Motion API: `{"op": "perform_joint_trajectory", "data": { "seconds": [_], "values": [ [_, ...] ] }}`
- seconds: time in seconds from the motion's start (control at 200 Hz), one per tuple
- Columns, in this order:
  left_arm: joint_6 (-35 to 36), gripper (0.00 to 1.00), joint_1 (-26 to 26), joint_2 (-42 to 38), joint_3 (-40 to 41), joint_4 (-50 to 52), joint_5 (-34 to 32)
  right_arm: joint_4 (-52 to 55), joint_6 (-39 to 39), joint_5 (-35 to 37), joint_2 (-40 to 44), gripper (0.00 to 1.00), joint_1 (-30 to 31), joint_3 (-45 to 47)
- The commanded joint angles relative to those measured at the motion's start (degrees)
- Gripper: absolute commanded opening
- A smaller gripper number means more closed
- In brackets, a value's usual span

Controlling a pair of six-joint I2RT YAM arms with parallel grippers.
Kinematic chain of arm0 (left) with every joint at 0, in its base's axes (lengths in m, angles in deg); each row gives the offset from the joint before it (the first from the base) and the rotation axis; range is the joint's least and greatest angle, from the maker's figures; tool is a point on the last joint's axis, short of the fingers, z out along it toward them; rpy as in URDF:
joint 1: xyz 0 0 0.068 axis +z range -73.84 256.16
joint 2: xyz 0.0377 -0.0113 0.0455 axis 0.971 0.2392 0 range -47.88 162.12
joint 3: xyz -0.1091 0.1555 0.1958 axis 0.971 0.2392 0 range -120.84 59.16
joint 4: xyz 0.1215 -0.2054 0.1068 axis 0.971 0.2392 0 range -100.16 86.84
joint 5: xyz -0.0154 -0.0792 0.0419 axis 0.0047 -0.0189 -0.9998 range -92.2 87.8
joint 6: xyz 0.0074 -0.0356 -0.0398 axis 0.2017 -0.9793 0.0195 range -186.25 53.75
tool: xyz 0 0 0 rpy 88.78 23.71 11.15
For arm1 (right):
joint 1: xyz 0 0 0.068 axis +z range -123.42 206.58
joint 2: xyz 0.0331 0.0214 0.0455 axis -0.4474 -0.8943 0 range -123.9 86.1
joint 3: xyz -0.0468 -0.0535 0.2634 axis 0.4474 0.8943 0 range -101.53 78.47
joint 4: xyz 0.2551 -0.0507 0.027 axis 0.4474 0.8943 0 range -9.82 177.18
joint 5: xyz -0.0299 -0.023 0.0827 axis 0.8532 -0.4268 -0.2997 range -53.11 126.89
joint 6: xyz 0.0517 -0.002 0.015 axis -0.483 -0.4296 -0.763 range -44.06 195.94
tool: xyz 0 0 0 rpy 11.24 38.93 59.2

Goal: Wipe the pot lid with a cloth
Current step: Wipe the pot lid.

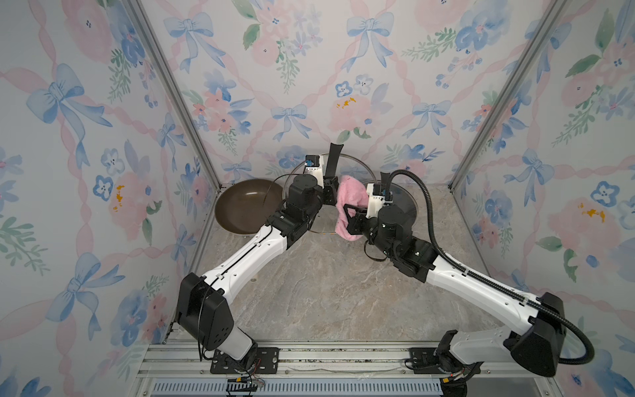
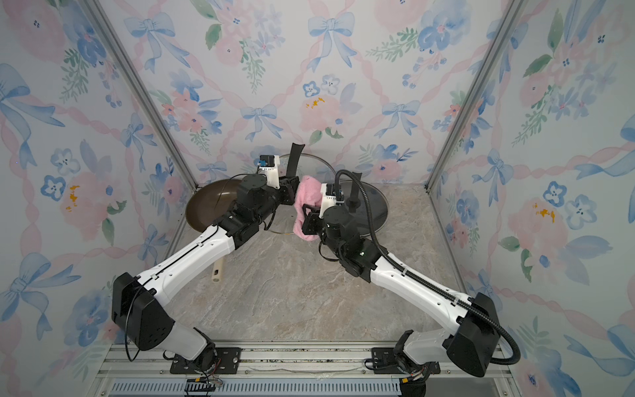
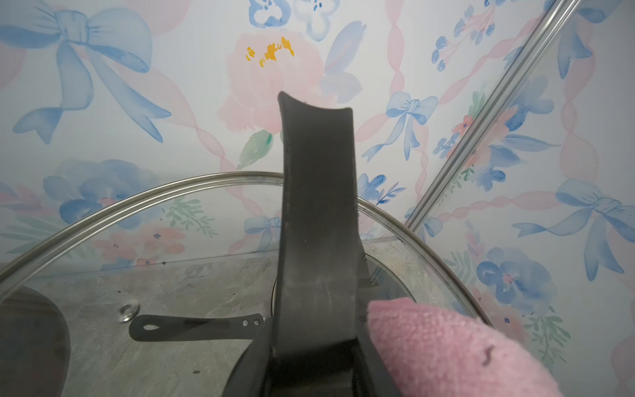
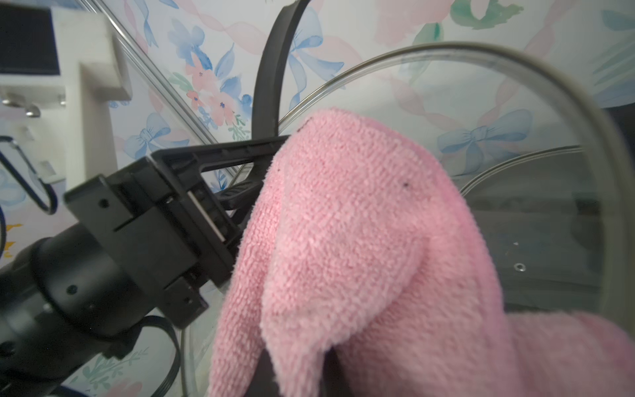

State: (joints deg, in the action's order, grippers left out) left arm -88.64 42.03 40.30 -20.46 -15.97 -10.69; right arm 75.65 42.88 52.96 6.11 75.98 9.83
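Observation:
The pot lid (image 1: 350, 168) (image 2: 312, 166), clear glass with a steel rim, is held tilted in the air. Its black strap handle (image 1: 334, 158) (image 3: 316, 206) points upward. My left gripper (image 1: 329, 192) (image 3: 316, 361) is shut on the base of that handle. The pink fuzzy cloth (image 1: 350, 197) (image 2: 307, 196) (image 4: 360, 223) hangs over my right gripper (image 1: 351, 216) (image 4: 295, 371), which is shut on it; the fabric hides the fingers. The cloth lies against the lid's glass (image 4: 481, 103), right beside the left gripper's fingers (image 4: 223, 151). A corner of the cloth (image 3: 446, 343) shows in the left wrist view.
A dark frying pan (image 1: 240, 206) sits at the back left, its pale handle (image 2: 218, 271) under my left forearm. Another glass lid (image 1: 405, 202) with a black strap handle lies over a dark pan at the back right. Walls close in on three sides.

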Motion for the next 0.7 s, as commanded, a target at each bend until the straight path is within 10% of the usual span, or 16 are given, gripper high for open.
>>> {"op": "perform_joint_trajectory", "data": {
  "seconds": [0.0,0.25,0.465,0.695],
  "values": [
    [-4.8,0.03,-0.7,-3.9,-5.9,-17.0,2.5,5.7,-0.4,-2.4,-5.5,0.00,2.2,-3.7],
    [-2.3,0.03,-0.3,-7.7,-3.4,-18.4,-0.2,11.7,2.2,0.3,-2.2,0.00,-2.7,-2.2],
    [0.6,0.03,-0.3,-10.0,-0.4,-18.4,2.9,15.1,3.5,-3.1,10.3,0.00,-19.3,3.1],
    [10.6,0.03,-3.6,-9.7,1.5,-16.0,15.5,19.9,11.8,-18.4,8.5,0.00,-36.7,-11.6]
  ]
}}
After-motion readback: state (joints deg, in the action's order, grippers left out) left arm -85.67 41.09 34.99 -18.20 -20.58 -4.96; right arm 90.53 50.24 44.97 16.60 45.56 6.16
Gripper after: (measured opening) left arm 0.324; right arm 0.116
